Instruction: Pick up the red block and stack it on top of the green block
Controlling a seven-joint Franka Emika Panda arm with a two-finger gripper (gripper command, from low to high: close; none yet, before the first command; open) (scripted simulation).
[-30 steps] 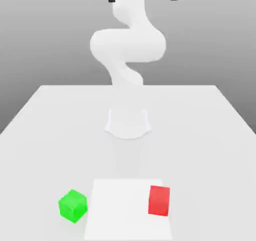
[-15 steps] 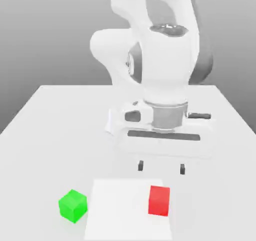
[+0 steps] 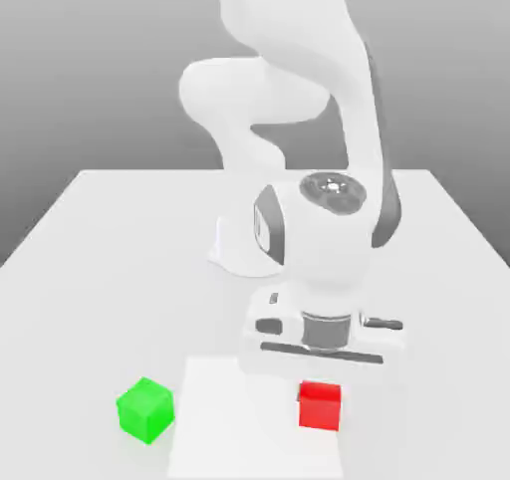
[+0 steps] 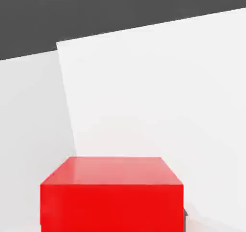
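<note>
The end effector [image 3: 321,383] has dropped onto the red block [image 3: 321,406]; finger spacing cannot be told.

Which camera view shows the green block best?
The exterior view. There the green block sits whole on the table, toward the exterior view's left of the red block. The hand view shows only the red block, no green one.

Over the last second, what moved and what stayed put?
The arm has swung down from high above the table: its hand now sits low right over the red block, hiding the block's upper part in the exterior view. No grasp is visible yet. The red block sits on the pale square patch as before, and the green block has not moved.
</note>
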